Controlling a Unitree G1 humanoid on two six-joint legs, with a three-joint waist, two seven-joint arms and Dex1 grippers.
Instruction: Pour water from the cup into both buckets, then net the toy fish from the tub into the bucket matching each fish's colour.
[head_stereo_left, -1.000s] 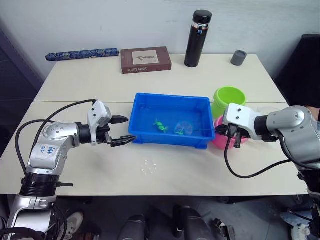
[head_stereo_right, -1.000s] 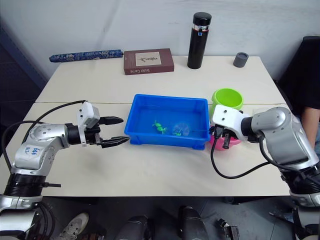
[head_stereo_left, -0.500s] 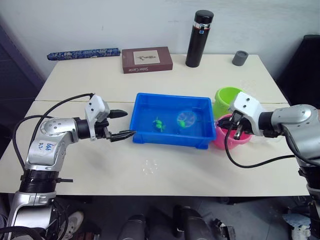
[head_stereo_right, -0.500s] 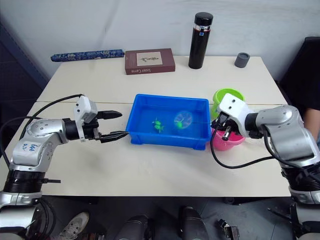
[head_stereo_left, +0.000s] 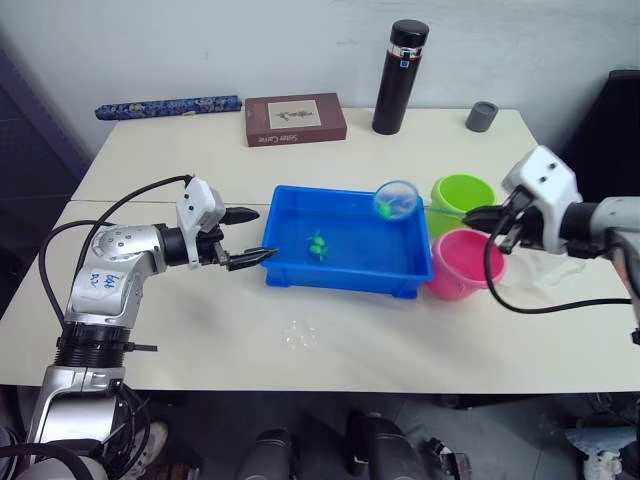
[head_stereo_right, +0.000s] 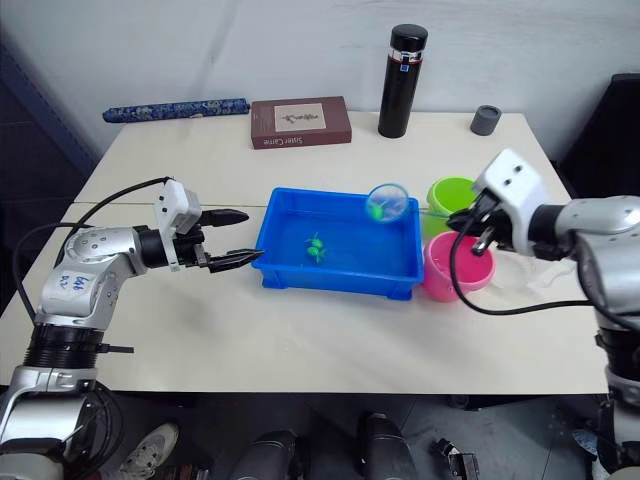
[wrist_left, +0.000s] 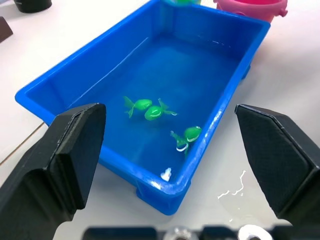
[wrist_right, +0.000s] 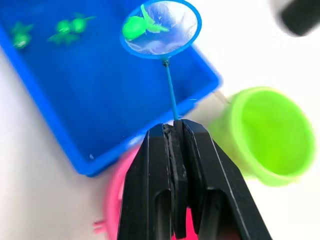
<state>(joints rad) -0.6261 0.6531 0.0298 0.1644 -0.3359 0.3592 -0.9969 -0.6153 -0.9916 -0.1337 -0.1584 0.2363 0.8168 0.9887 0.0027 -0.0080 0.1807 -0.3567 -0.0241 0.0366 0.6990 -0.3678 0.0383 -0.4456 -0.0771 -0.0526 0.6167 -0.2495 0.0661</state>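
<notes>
The cream table (head_stereo_left: 400, 330) carries everything, and at its middle sits the blue tub (head_stereo_left: 345, 243), shallow water in it and three green fish (wrist_left: 150, 110) lying on its floor, two close together and one apart near the rim. At the tub's three o'clock stand the two buckets: the green bucket (head_stereo_left: 462, 194) farther back and the pink bucket (head_stereo_left: 462, 268) in front of it, the pink one just beside the tub's end wall. Along the far edge, at about twelve o'clock from the tub, a tall black flask (head_stereo_left: 396, 78) stands upright, with a brown book (head_stereo_left: 295, 119) at eleven o'clock, a long dark blue roll (head_stereo_left: 165, 106) at ten o'clock and a small grey cup (head_stereo_left: 481, 115) at one o'clock. The left gripper (head_stereo_left: 255, 236) hovers at the tub's nine o'clock, just off its end wall, fingers spread wide and holding nothing. The right gripper (head_stereo_left: 480, 216) hangs above the buckets with its fingers closed tight on the thin stick of the net (head_stereo_left: 397, 200). The net's hoop is raised over the tub's far right corner, at about two o'clock from the tub's centre, and one green fish (wrist_right: 136, 27) lies in its mesh. A small splash of water (head_stereo_left: 296, 335) glints on the table at the tub's seven o'clock.
</notes>
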